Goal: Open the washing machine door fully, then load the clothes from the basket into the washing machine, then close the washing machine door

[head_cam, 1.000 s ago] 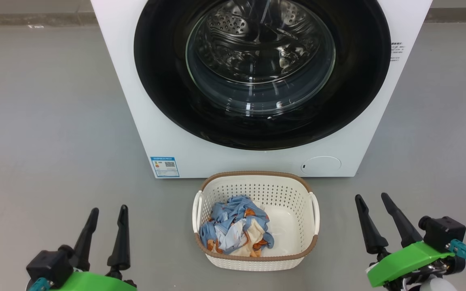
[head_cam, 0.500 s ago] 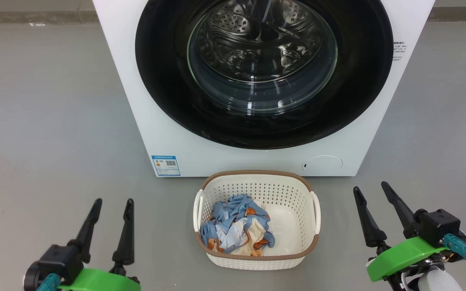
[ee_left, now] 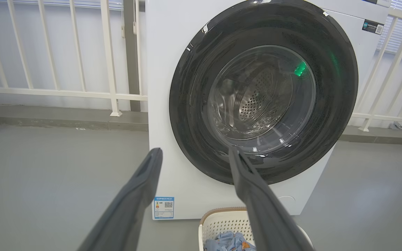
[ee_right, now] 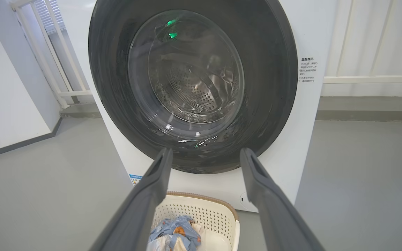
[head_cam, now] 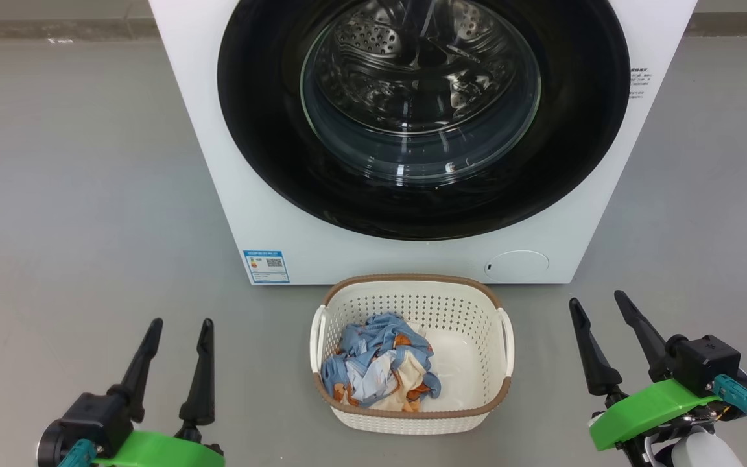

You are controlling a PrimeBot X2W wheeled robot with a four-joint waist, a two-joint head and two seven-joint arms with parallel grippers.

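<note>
Nearest the robot, the left gripper (head_cam: 181,324) and the right gripper (head_cam: 596,298) hang low over the grey floor (head_cam: 75,194), one on each side. Both have their long dark fingers spread wide with nothing between them.

Between them stands the perforated cream basket (head_cam: 412,280), with the blue printed clothes (head_cam: 380,366) heaped in its left half. It sits just in front of the white washing machine (head_cam: 231,194), below the energy sticker (head_cam: 266,266) and the round service flap (head_cam: 516,264).

Above those, the glossy black washing machine door (head_cam: 263,130) lies flat against the front, shut. The steel drum (head_cam: 373,39) shows through its glass window (head_cam: 419,149). A white railing (ee_left: 110,69) runs behind the machine.

The step in hand appears to be opening the door, and no garment has been loaded. No handle or recess stands out on the black ring in any view, so which edge pulls free cannot be told. It would be wise to find that edge before committing an arm.

The gripper on that side should then rise and hook a fingertip behind the rim rather than pinch the slick face. It should draw outward along the door's arc rather than straight back, and carry on until the door stands fully open. The basket lies close under the door, so the working arm needs to stay above its rim, with the idle arm held clear of the swing
</note>
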